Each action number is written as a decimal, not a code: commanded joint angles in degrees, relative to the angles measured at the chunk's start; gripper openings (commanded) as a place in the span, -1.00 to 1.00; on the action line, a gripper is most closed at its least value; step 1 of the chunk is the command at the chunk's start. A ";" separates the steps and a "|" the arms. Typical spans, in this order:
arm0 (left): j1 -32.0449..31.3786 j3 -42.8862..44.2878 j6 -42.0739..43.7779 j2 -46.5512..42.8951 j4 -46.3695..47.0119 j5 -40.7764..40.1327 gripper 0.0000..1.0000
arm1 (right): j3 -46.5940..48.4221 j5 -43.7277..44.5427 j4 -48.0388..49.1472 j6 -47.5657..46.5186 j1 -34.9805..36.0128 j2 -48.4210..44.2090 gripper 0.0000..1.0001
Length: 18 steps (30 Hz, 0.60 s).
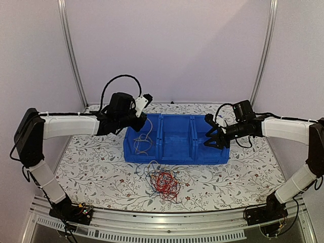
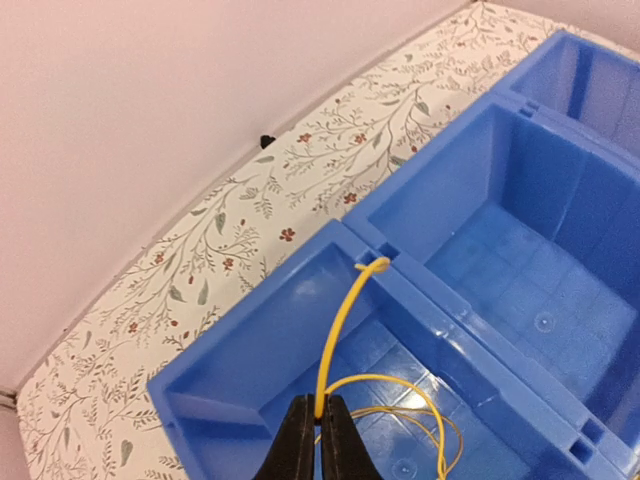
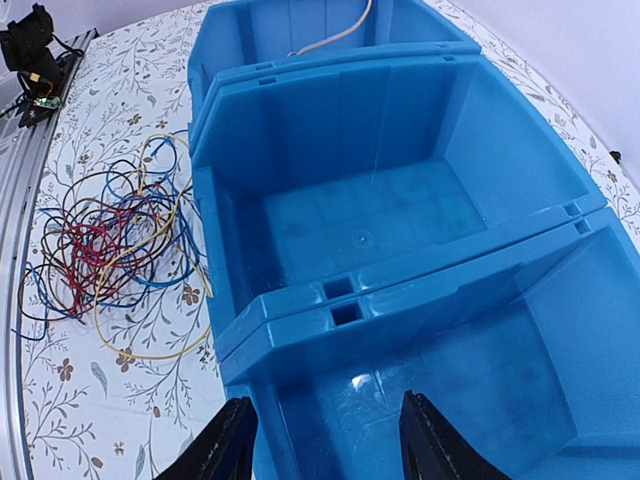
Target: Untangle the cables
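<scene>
A tangle of thin red, yellow-tan and dark blue cables [image 1: 163, 181] lies on the table in front of the blue bins; it also shows in the right wrist view [image 3: 105, 240]. My left gripper [image 2: 318, 418] is shut on a yellow cable [image 2: 335, 330] above the left bin [image 1: 132, 147]. The cable arcs up over the bin's divider and loops down onto the bin floor. My right gripper [image 3: 322, 440] is open and empty above the right bin [image 1: 218, 152].
Three joined blue bins [image 1: 175, 160] stand in a row at mid-table; the middle one [image 3: 320, 130] holds nothing. The floral tablecloth [image 1: 91, 172] runs back to the pale wall. The metal rail [image 1: 167, 216] edges the near side.
</scene>
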 commanded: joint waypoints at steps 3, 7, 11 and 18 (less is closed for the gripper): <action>0.75 -2.37 -7.66 -5.42 -1.23 -5.12 -1.00 | 1.96 -0.04 -0.97 -0.64 0.53 0.73 0.05; 0.68 0.71 -12.60 -0.93 -8.80 -7.04 -1.00 | 2.05 0.16 -1.13 -0.80 0.65 0.69 0.05; 0.71 1.80 -16.69 2.33 -11.05 -6.87 -1.00 | 1.97 0.23 -1.26 -0.91 0.64 0.32 0.05; -2.23 3.65 -17.26 -1.26 -13.99 -10.42 0.10 | 1.79 -0.27 -1.35 -1.16 0.81 -1.23 0.05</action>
